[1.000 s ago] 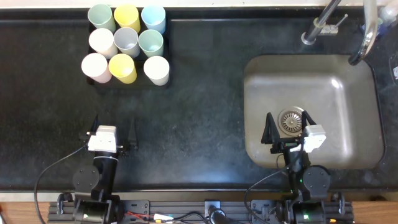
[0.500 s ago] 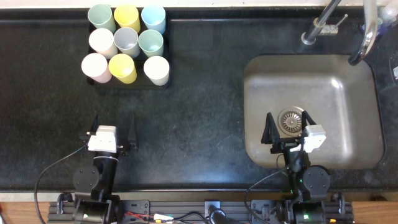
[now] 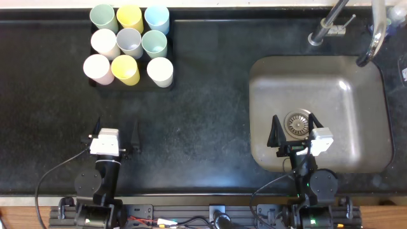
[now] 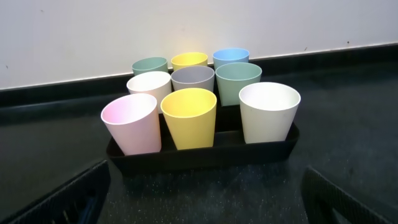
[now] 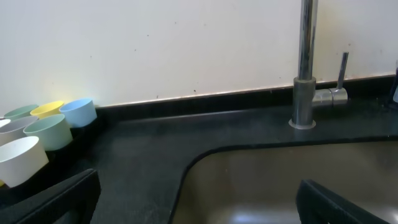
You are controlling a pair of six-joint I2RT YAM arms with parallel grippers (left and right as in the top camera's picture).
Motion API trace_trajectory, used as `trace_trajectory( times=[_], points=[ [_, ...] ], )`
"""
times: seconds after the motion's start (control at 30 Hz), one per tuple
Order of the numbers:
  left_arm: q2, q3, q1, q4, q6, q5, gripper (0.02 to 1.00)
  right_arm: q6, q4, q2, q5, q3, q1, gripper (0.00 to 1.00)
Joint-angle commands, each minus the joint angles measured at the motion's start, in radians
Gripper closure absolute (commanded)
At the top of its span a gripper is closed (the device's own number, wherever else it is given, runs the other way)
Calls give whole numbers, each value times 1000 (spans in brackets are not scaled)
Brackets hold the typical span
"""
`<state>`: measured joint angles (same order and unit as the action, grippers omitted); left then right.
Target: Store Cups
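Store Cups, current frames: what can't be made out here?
- Tray floor: top and left wrist views, covered by the nine cups.
- Back cups, lower halves: left wrist view, blocked by the front cups.
- Faucet spout: right wrist view, cut off at the frame edge.
- Sink bottom: right wrist view, cut off at the frame edge.
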<state>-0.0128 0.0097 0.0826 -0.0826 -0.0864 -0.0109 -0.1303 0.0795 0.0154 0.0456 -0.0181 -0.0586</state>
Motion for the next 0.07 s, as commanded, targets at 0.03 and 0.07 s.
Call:
trace_trajectory(
  times=[0.03, 0.07],
  points=[
    [10, -2, -6, -2, -22, 10, 20, -5, -6, -12, 6, 13, 8, 3],
    [10, -2, -6, -2, -22, 10, 20, -5, -6, -12, 6, 13, 8, 5]
  ],
)
